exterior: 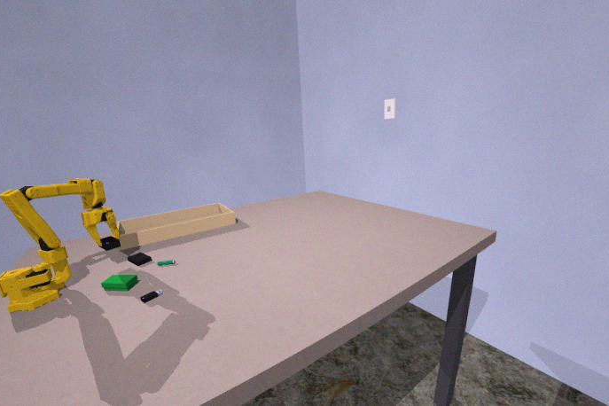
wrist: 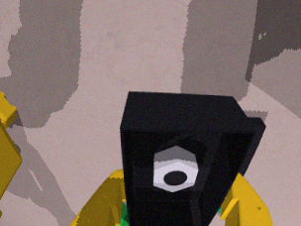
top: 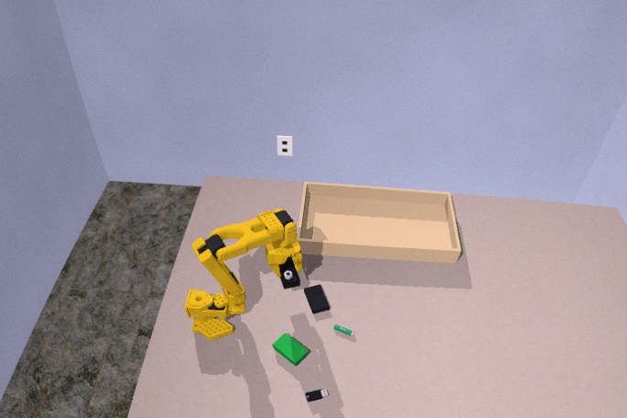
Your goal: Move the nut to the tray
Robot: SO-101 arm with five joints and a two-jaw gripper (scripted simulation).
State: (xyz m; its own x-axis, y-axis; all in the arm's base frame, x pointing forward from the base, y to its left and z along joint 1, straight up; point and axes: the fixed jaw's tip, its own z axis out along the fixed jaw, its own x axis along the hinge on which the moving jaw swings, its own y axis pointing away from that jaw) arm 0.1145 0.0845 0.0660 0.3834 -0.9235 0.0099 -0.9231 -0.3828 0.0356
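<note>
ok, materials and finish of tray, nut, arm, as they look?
Tray: likely wood, matte; pale tan, though no clear grain shows.
Nut: probably metal; light grey-white, but no sharp glint, so painted or plastic is possible.
Arm: looks like plastic, low sheen; evenly yellow, moulded-looking shapes.

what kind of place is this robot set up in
Probably a plain indoor room: a wall outlet on a bluish wall, and a stone-patterned floor beside the table.
</note>
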